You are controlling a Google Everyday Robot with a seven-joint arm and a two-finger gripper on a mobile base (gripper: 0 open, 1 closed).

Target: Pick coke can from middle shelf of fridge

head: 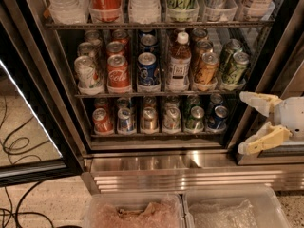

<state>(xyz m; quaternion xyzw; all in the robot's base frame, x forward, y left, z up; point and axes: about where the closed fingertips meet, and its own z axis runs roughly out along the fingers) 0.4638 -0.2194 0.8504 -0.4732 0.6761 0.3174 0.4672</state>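
Your gripper (243,122) sits low right by the fridge (156,164) frame, fingers spread wide, nothing btwn them. Coke can (118,73): front row of middle shelf (156,94), 2nd lane from left, Pepsi can (148,69) just beside it.

A shop or canteen corner: a glass-door drinks fridge (156,164), racks packed with cans (148,70), stands left of the spread gripper (242,122); cables (19,146) trail across speckled floor (47,203).

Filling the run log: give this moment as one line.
phase: pre-grasp | tool: open, empty, at fridge right edge, below middle shelf | coke can: upright, front row, ungrasped
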